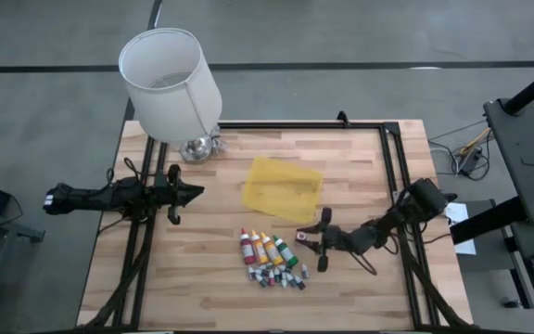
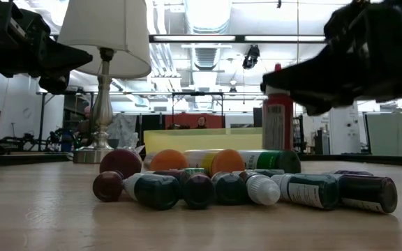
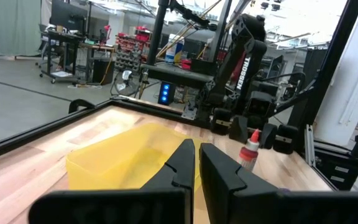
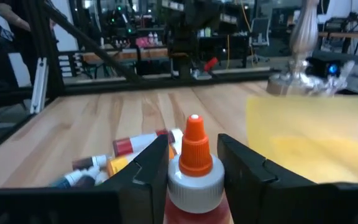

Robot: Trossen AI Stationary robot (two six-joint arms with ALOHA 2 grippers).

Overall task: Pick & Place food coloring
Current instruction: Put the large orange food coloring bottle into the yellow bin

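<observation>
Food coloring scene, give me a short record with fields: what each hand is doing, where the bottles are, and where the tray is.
right hand: shut on a red bottle with orange cap, held upright
left hand: shut, empty, raised beside the lamp
remaining bottles: lying in a cluster on the table
yellow tray: mid-table, apparently empty
</observation>
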